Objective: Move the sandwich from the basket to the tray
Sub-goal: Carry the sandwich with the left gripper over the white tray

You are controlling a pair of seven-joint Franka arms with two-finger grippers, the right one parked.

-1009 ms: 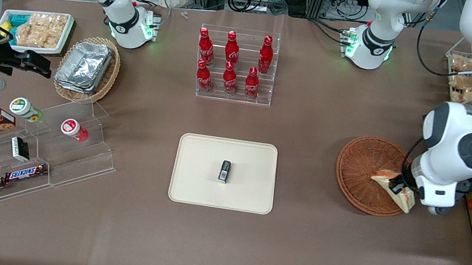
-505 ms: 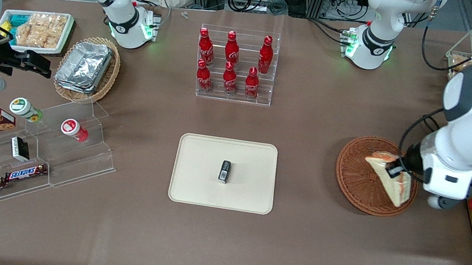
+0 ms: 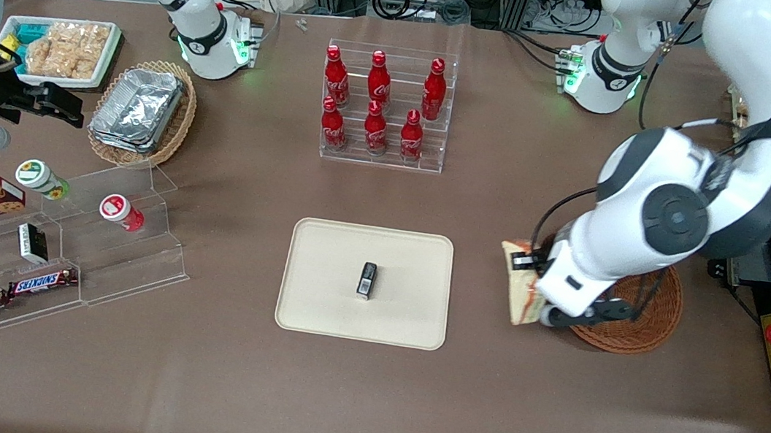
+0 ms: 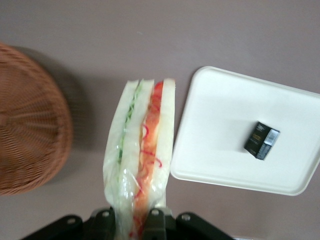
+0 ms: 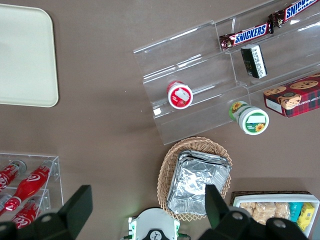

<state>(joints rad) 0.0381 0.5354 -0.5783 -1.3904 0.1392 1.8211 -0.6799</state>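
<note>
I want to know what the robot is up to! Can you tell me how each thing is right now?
gripper: jaws shut on the sandwich, up in the air between basket and tray.
sandwich: wrapped, lifted, out of the basket.
basket: nothing seen inside, partly hidden by the arm.
tray: flat on the table, holding a small black box.

Sandwich (image 4: 141, 155): pale white bread, green shreds along one layer, orange-red along the other, held in the black-fingered gripper (image 4: 134, 223) between reddish-brown woven basket (image 4: 29, 132) and cream-beige tray (image 3: 322, 253). Small box (image 3: 367, 279) on tray is black with a white label. Cola bottles (image 3: 378, 101) red, tabletop (image 3: 364, 390) flat brown.
</note>
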